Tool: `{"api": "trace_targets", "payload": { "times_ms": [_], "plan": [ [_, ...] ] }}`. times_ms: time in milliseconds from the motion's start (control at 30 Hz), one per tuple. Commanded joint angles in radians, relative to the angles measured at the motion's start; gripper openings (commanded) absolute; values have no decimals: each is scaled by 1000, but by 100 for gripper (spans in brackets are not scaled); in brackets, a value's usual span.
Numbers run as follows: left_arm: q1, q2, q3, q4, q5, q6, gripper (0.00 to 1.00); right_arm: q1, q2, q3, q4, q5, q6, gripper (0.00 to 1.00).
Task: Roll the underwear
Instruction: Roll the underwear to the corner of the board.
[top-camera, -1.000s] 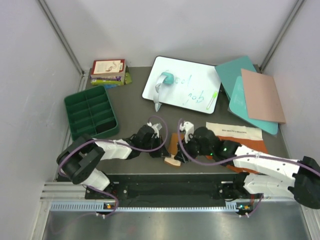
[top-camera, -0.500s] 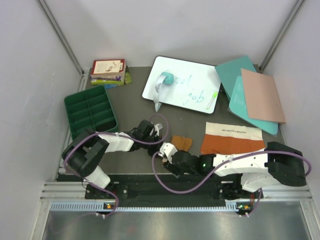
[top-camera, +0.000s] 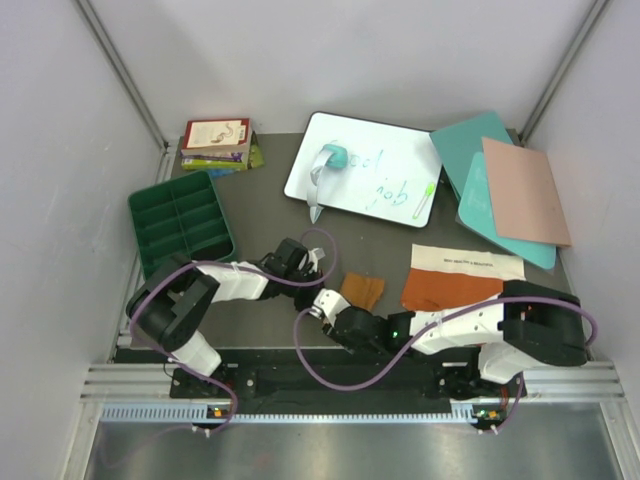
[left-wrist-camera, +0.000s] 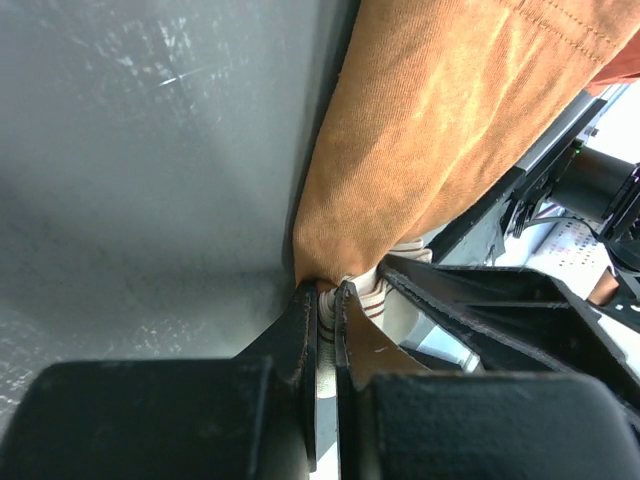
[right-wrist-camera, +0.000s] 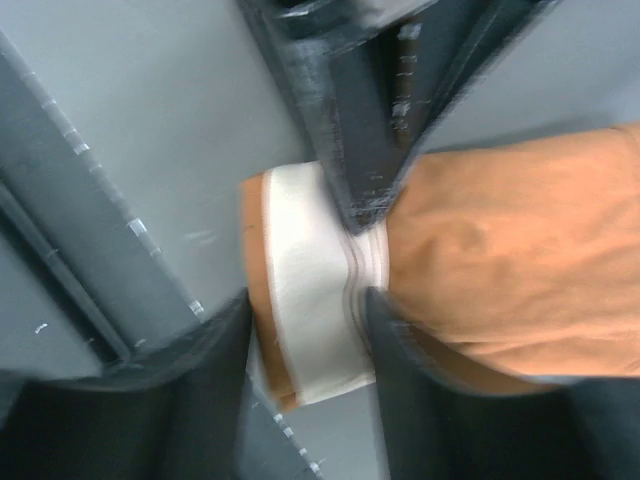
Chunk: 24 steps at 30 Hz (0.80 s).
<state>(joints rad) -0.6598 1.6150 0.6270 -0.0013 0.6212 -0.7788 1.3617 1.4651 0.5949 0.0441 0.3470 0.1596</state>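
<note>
The mustard-tan underwear (top-camera: 363, 290) lies folded on the table between my two grippers. My left gripper (top-camera: 326, 274) is shut on its striped pale waistband (left-wrist-camera: 362, 290), with the tan cloth (left-wrist-camera: 430, 140) stretching away from the jaws. My right gripper (top-camera: 336, 303) is at the cloth's near left corner. In the right wrist view its jaws stand apart on either side of the white waistband (right-wrist-camera: 315, 300), which lies flat between them (right-wrist-camera: 305, 360). The rust-orange underwear (top-camera: 448, 291) lies flat to the right, its cream waistband (top-camera: 468, 262) on the far side. The black underwear is in the green tray's near right compartment.
A green compartment tray (top-camera: 180, 225) stands at the left. A whiteboard (top-camera: 365, 175) with a teal eraser (top-camera: 334, 157) and a green marker (top-camera: 427, 201) lies at the back. Teal (top-camera: 470, 145) and pink (top-camera: 525, 190) boards lie back right, books (top-camera: 217, 143) back left.
My right arm has swung left, uncovering the rust-orange underwear, and its gripper now sits at the tan cloth's near left corner. The tan underwear has shifted slightly right.
</note>
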Motion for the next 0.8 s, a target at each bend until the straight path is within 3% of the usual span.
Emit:
{"api": "trace_targets", "payload": {
  "times_ms": [0, 67, 133, 233, 333, 433, 567, 767],
  "plan": [
    [8, 20, -9, -86, 31, 36, 0, 19, 84, 11, -41, 21, 70, 32],
    [11, 3, -22, -43, 47, 20, 0, 19, 90, 20, -73, 0, 84, 18],
    [17, -19, -35, -32, 54, 12, 9, 17, 78, 19, -70, -28, 100, 11],
    [43, -85, -55, -40, 25, 15, 36, 8, 35, 19, -76, -100, 118, 5],
    [84, -173, -85, -63, -18, 21, 52, -25, -20, 10, -76, -210, 138, 1],
    [121, -259, -105, -103, -84, 38, 59, -102, -52, -4, -61, -414, 158, 0],
    [121, -352, -110, -137, -178, 94, 61, -186, -71, -17, -52, -583, 179, 0],
    [117, -506, -193, 24, -190, 98, 62, -371, -57, -60, 51, -839, 251, 0]
  ]
}}
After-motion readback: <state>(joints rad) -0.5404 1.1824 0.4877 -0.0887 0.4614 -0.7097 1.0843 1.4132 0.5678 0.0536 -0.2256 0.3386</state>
